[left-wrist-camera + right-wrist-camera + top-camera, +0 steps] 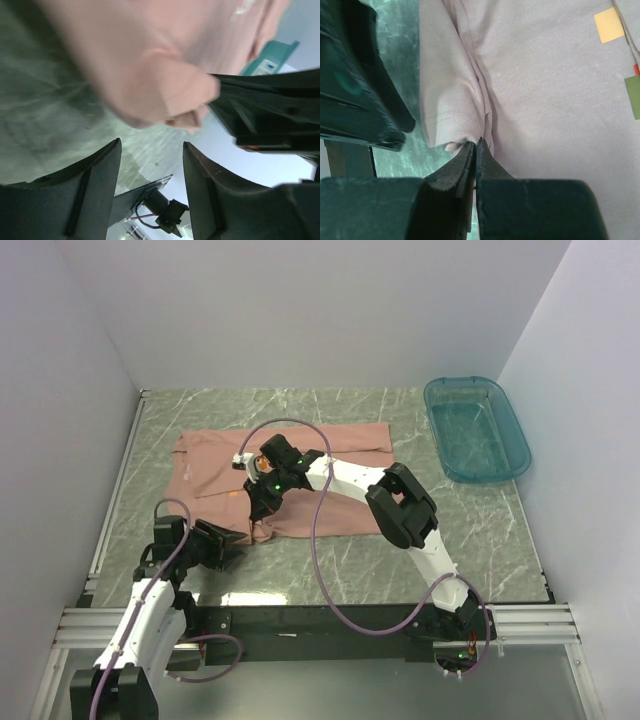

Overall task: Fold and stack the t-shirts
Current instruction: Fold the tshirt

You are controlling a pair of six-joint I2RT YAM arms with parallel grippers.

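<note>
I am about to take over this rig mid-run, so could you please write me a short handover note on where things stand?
Left gripper: open, nothing between the fingers, just short of the t-shirt's near-left corner.
Right gripper: shut on the hem at that same corner.
T-shirt: only one in view, lying spread across the middle of the table; teal tub at far right.
Done: corner gripped; no finished fold or stack visible.
Left: fold the shirt, then stack.
</note>
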